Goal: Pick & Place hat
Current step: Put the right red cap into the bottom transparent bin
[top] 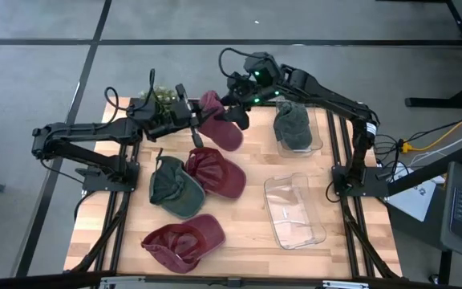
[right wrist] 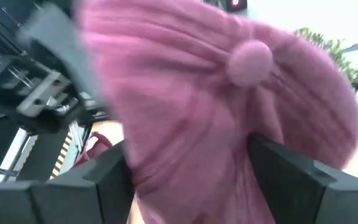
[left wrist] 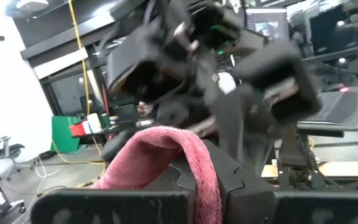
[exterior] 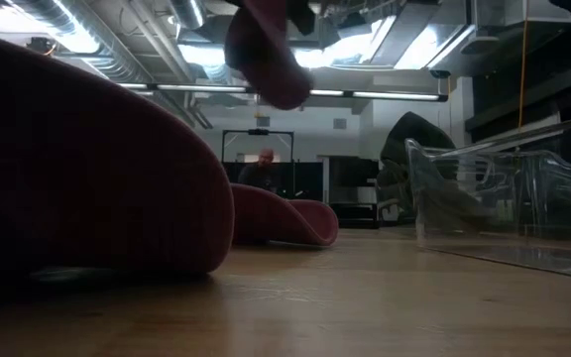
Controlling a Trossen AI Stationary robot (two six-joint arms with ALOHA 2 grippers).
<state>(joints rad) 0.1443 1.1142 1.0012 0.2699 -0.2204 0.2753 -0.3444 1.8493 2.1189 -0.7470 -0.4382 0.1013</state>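
hat (top: 221, 128) hangs pinched in clenched left gripper (top: 196, 118); right gripper's (top: 237, 115) released fingers (right wrist: 303, 180) straddle its crown.

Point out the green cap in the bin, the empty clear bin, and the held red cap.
green cap (top: 293, 124), high view, on its crown.
empty clear bin (top: 315, 234), high view, on its right rim.
held red cap (top: 224, 132), high view, on its crown.

held hat (top: 219, 126): between both grippers, above table (top: 247, 233)
far bin (top: 315, 132): holds a hat (top: 292, 124)
near bin (top: 295, 213): seemingly empty, right of three hats (top: 191, 181)
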